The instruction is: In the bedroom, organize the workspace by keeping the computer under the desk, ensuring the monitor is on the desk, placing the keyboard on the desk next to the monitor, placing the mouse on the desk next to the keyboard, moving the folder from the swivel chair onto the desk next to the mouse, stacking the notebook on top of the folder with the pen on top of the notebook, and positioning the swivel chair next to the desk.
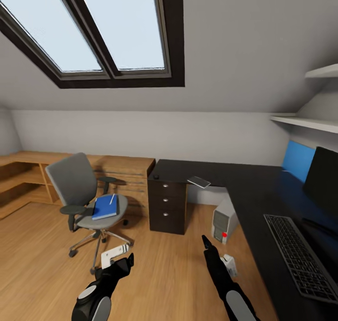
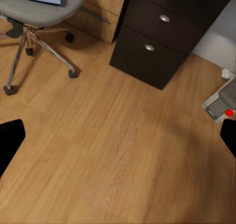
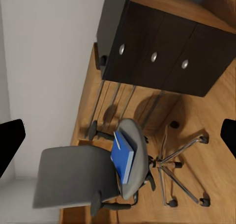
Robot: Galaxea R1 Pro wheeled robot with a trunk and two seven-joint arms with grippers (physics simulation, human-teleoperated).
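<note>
Both grippers hung low over the wooden floor (image 1: 164,274) in the head view: the left gripper (image 1: 123,263) and the right gripper (image 1: 205,242) each showed as a dark pointed shape, and whether they stood open could not be told there. Beyond them the swivel chair (image 1: 87,196) stood apart from the desk (image 1: 244,185), with a blue folder (image 1: 104,207) on its seat and a thin white pen (image 1: 111,199) lying on top. The computer (image 1: 224,220) sat on the floor under the desk, a red dot on its front. On the desk top lay the keyboard (image 1: 300,257) and, behind it, the monitor (image 1: 324,180); a small grey flat object (image 1: 199,181) rested near the desk's edge above the black drawer unit (image 1: 168,203).

From the left wrist, the two fingertips (image 2: 11,140) sat far apart at the picture's edges with nothing between them, so that gripper was open. Past them were the chair's metal base (image 2: 44,47), the drawer unit (image 2: 162,42) and a corner of the computer (image 2: 222,103).

From the right wrist, the fingertips (image 3: 10,143) were likewise wide apart and empty. The chair (image 3: 98,175) with the folder (image 3: 124,155) lay ahead, near the drawer unit (image 3: 157,52).
</note>
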